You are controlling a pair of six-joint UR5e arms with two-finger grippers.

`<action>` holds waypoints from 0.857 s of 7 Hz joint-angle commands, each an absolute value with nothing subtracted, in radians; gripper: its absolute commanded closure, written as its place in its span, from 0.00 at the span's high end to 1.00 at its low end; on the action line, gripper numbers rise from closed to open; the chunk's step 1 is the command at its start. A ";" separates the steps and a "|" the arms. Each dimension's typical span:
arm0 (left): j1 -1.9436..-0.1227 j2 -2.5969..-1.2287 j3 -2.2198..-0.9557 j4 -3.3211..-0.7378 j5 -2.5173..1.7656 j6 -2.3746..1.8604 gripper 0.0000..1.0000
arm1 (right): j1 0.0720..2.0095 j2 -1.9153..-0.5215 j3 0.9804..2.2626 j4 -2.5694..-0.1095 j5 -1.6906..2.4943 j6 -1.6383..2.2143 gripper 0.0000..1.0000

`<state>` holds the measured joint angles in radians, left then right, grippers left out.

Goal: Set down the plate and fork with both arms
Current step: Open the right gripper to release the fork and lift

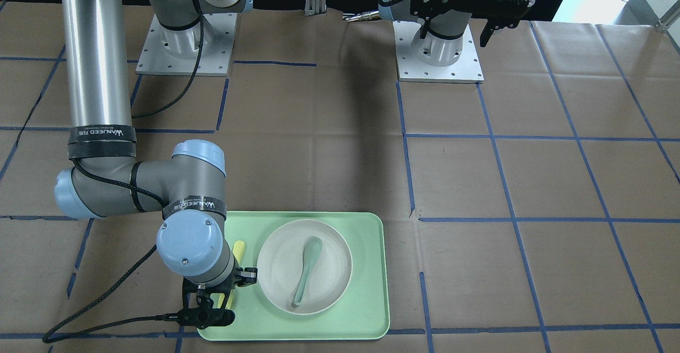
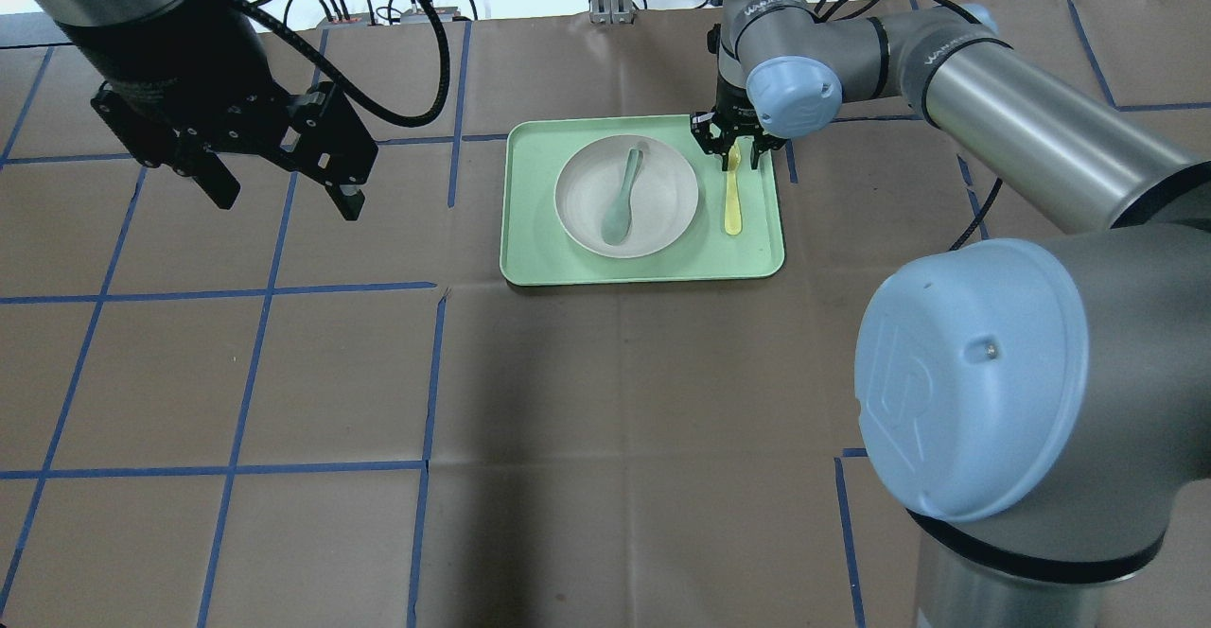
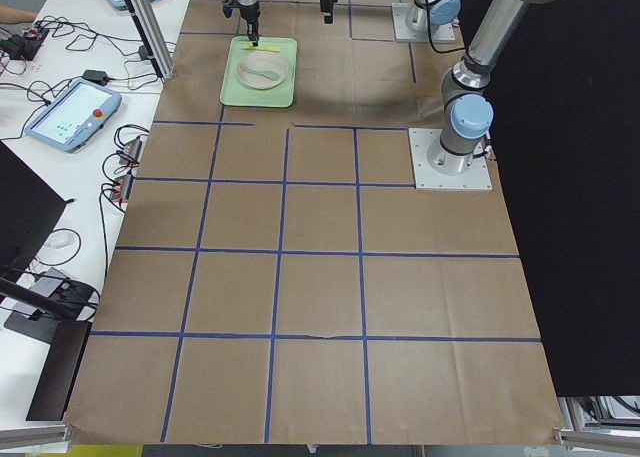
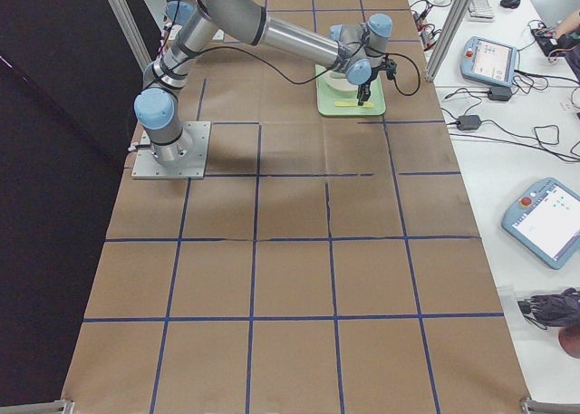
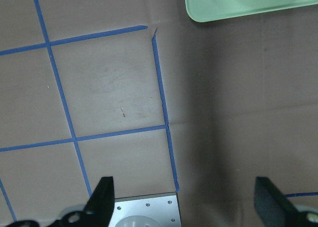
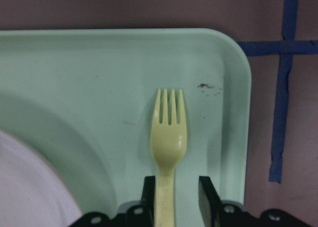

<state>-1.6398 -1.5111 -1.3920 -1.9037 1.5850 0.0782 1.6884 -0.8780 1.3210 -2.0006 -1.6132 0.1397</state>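
Brown paper marked with a grid of blue tape covers the table (image 2: 605, 401). On its far side, away from the robot, sits a rectangular mint-green tray (image 2: 643, 269). A round off-white matte plate (image 2: 667, 195) rests on the tray, and a grey-green spoon (image 2: 623, 195) lies inside it.

The small pale-yellow plastic fork (image 6: 169, 137) lies flat on the tray floor. It sits in the strip between the plate and the tray's short edge on the robot's right. Its tines point toward the tray's far long edge, and its handle runs back toward the robot.

The right gripper (image 6: 177, 192) is lowered over the fork with one black finger on each side of the handle, just behind the head. The wrist view shows a gap between the handle and one finger, so the pincer is released and no longer clamped.

The left gripper (image 2: 286, 200) hangs above bare table well to the left of the tray. Its fingers are spread wide and hold nothing.
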 commanded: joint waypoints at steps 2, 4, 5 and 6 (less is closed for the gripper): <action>-1.640 -1.513 -1.385 -1.902 1.588 0.078 1.00 | 1.675 -1.020 1.333 -1.873 -1.612 0.112 1.00; -1.638 -1.522 -1.381 -1.899 1.588 0.080 1.00 | 1.651 -1.139 1.356 -1.769 -1.615 0.045 1.00; -1.638 -1.534 -1.381 -1.884 1.588 0.080 1.00 | 1.628 -1.226 1.411 -1.763 -1.614 0.023 1.00; -1.638 -1.535 -1.390 -1.884 1.586 0.080 1.00 | 1.605 -1.321 1.478 -1.758 -1.615 0.011 1.00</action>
